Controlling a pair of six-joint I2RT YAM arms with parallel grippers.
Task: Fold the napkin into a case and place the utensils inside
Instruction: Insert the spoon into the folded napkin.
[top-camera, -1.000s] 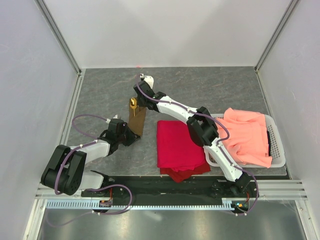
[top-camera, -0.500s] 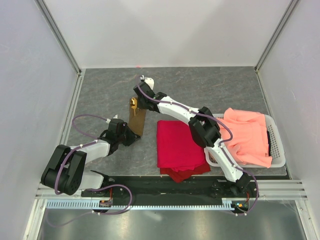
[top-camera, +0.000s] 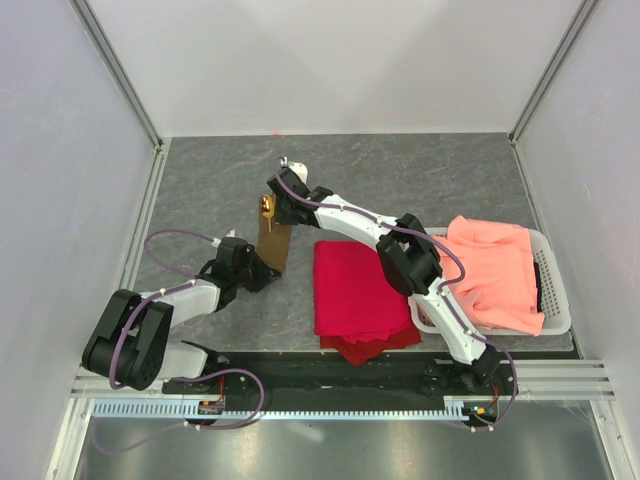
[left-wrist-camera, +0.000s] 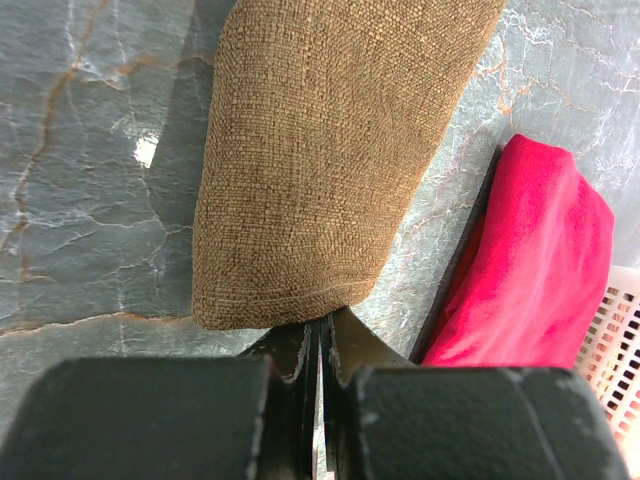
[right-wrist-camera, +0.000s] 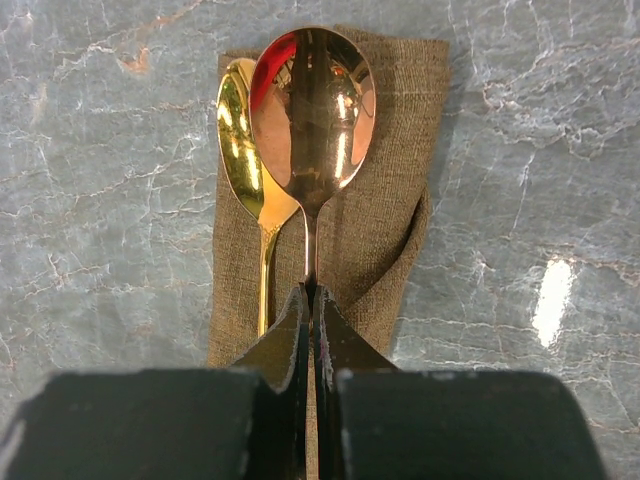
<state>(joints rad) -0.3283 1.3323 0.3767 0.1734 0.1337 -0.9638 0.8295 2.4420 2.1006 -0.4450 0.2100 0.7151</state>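
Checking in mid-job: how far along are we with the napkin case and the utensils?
Done: the napkin is folded into a narrow case. In hand: the left gripper pinches the case's near edge, and the right gripper holds the larger spoon by its handle over the case, beside the smaller gold spoon lying on it. Left: seat the held spoon and release. Whether either handle is tucked inside, I cannot tell.

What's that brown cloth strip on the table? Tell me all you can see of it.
The case is a long, narrow rectangle of coarse-woven olive-brown fabric, matte, lying on the grey marbled table, left of the red cloth and apart from it. One layer folds diagonally across its top, forming a pocket. Two shiny spoons rest on it, bowls at its far end. The shut left gripper pinches its near edge; the shut right gripper holds one spoon's handle over it.
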